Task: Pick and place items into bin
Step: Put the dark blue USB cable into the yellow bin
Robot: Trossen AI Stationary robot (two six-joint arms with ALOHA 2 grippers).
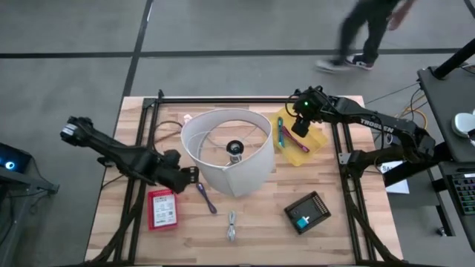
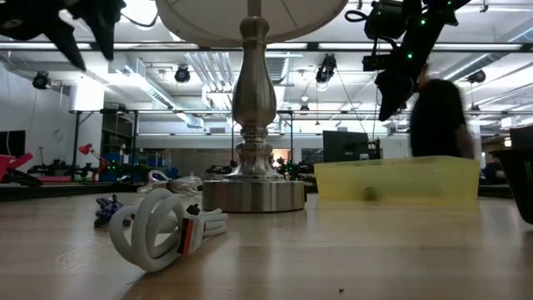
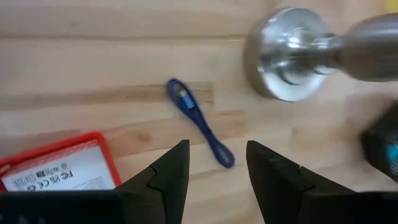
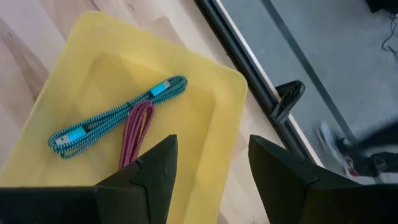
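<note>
Yellow translucent plastic forms the bin, which sits at the far right part of the table, just beside the white lampshade. Two coiled cables, one teal and one red, are already seen lying inside it. The right gripper is held above the bin, pointing down, its jaws spread and nothing between them; the arm reaches in from the right edge, elbow bent.

The left gripper hovers high over the near left part of the table, beside the lamp's silvery base, jaws likewise spread and empty. A blue bundled cable lies just ahead of them, with a red packet close by.

The step in hand is judged to be the pickup of the blue cable. For a sound grasp, the jaws should be brought down astride its middle, turned across its length, and closed only once the tips are near the wood. Contact with the lamp base and the packet should be avoided.
</note>
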